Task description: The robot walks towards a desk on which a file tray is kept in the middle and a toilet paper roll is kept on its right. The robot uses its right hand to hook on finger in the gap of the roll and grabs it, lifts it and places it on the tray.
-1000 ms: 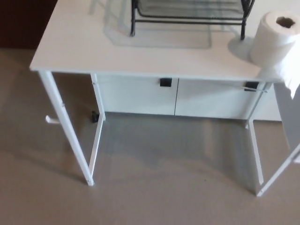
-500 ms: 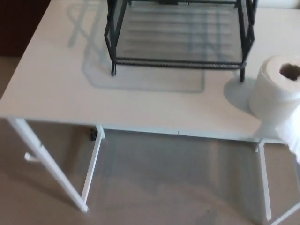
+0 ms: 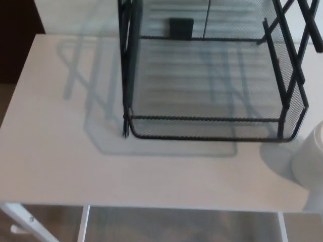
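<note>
- We record that the whole view has shifted since half a second ago: the camera has moved closer and higher over the desk (image 3: 60, 166). We do not count this as a move of any object.
- The file tray (image 3: 202, 120), black wire mesh, now fills the far middle of the view. Earlier it sat smaller and farther up the picture. Its mesh floor is bare.
- The toilet paper roll (image 3: 312, 161) stands on the desk at the near right, just beside the tray's near right corner and outside it. The picture's right edge now cuts it off, and its core hole, seen earlier, no longer shows.
- The tray's shadow (image 3: 101, 136) lies on the desk to its left and near side.
- Less of the floor (image 3: 176, 227) shows than before, only a strip under the desk's near edge.
- Neither the left nor the right hand appears, so we cannot tell whether either is released, clenched or grasping.
</note>
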Available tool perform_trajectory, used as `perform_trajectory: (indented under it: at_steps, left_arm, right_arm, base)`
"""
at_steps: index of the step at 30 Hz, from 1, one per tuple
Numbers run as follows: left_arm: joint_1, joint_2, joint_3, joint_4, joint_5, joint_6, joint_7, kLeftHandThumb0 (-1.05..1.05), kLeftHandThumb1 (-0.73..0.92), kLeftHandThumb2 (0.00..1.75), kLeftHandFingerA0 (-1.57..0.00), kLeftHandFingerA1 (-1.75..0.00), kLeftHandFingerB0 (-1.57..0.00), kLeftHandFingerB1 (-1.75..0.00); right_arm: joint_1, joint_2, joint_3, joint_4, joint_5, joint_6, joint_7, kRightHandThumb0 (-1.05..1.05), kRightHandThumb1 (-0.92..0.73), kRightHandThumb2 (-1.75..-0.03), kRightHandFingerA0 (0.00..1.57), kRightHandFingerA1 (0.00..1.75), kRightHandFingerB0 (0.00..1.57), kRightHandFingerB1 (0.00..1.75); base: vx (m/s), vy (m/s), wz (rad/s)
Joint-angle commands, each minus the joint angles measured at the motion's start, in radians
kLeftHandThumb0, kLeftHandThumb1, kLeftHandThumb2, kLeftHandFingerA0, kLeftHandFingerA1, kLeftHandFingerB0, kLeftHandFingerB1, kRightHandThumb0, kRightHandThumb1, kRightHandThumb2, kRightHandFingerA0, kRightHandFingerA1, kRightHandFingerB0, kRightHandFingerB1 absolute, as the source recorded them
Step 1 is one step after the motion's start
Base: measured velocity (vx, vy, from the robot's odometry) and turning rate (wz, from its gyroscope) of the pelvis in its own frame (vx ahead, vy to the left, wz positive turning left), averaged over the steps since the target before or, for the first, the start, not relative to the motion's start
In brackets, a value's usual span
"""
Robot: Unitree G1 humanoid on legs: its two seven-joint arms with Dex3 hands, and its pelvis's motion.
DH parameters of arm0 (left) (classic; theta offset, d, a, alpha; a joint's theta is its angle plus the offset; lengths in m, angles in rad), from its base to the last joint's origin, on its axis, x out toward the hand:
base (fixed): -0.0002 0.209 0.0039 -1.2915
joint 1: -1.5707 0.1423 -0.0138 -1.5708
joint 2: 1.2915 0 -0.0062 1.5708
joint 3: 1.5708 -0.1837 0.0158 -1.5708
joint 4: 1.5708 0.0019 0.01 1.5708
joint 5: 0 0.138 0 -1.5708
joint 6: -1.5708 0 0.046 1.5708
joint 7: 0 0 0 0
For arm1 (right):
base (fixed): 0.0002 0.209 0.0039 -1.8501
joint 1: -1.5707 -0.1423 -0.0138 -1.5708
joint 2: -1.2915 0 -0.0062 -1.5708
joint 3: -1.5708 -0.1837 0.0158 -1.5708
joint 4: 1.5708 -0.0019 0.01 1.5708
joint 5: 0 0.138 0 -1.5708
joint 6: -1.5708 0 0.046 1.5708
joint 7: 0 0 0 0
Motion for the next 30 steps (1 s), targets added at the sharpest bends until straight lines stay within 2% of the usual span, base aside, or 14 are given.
perform_trajectory:
  at_steps: [1, 3, 9, 20, 30]
  left_arm:
    - [0.016, 0.001, 0.005, 0.005, -0.007, -0.022, 0.004, -0.45, 0.82, 0.63, -0.41, -0.5, -0.34, -0.39]
    - [0.016, 0.001, 0.005, 0.005, -0.007, -0.022, 0.004, -0.45, 0.82, 0.63, -0.41, -0.5, -0.34, -0.39]
    - [0.016, 0.001, 0.005, 0.004, -0.007, -0.022, 0.004, -0.45, 0.82, 0.63, -0.41, -0.5, -0.34, -0.39]
    - [0.016, 0.01, 0.021, 0.005, -0.012, -0.021, -0.002, -0.45, 0.82, 0.63, -0.41, -0.5, -0.34, -0.39]
    - [0.018, 0.013, 0.027, 0.012, -0.014, -0.022, -0.006, -0.45, 0.82, 0.63, -0.41, -0.5, -0.34, -0.39]
  right_arm:
    - [-0.016, -0.019, -0.009, -0.01, -0.002, -0.009, -0.01, -0.51, -0.52, -0.85, 0.28, 0.54, 0.02, 0.25]
    - [-0.016, -0.02, -0.009, -0.01, -0.003, -0.01, -0.009, -0.51, -0.52, -0.85, 0.28, 0.54, 0.02, 0.25]
    - [-0.017, -0.02, -0.009, -0.009, -0.003, -0.01, -0.009, -0.51, -0.52, -0.85, 0.28, 0.54, 0.02, 0.25]
    - [-0.041, -0.008, 0.006, -0.016, -0.006, 0.003, -0.014, -0.51, -0.52, -0.85, 0.28, 0.54, 0.02, 0.25]
    - [-0.044, -0.002, 0.012, -0.029, -0.01, 0.013, -0.017, -0.51, -0.52, -0.85, 0.28, 0.54, 0.02, 0.25]
  base:
    - [0.11, -0.093, -0.05]
    - [0.12, -0.086, -1.23]
    - [0.0, 0.029, 0.03]
    - [0.01, 0.23, -0.15]
    - [-0.01, -0.013, 0.03]
